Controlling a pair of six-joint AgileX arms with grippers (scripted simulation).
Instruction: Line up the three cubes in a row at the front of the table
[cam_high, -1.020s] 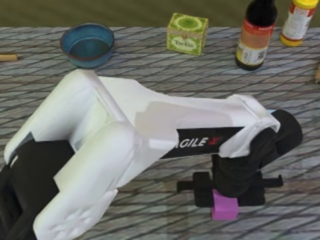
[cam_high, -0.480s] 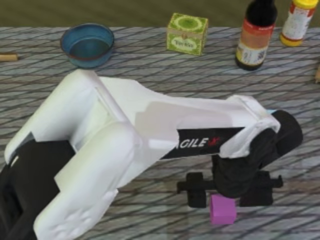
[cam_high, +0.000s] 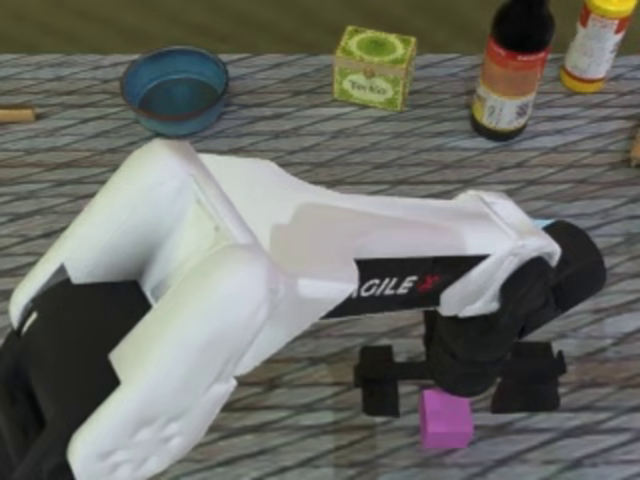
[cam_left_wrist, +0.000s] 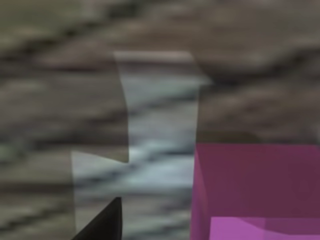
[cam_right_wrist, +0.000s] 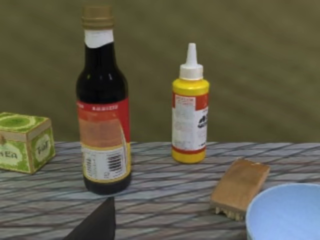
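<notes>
The small pink-magenta cube (cam_high: 446, 418) rests on the table (cam_high: 300, 140) near its front edge, right of centre. My left gripper (cam_high: 452, 384) hangs just above and behind it, open, with one finger on each side and clear of the cube. In the left wrist view the cube (cam_left_wrist: 255, 190) fills the lower corner and one dark fingertip (cam_left_wrist: 106, 224) stands apart from it. The large purple cube and the light blue cube are hidden or out of view. My right gripper is outside the top view; its wrist view shows one fingertip (cam_right_wrist: 100, 225) with nothing beside it.
Along the back edge stand a blue bowl (cam_high: 175, 88), a green tea box (cam_high: 374, 66), a dark sauce bottle (cam_high: 512, 70) and a yellow bottle (cam_high: 597, 42). A wooden brush (cam_right_wrist: 240, 187) and a pale blue rim (cam_right_wrist: 282, 212) lie near the right gripper. My left arm (cam_high: 250, 290) covers the table's middle.
My left gripper's fingers have spread apart and let go of the pink cube, which stays on the table at the front.
</notes>
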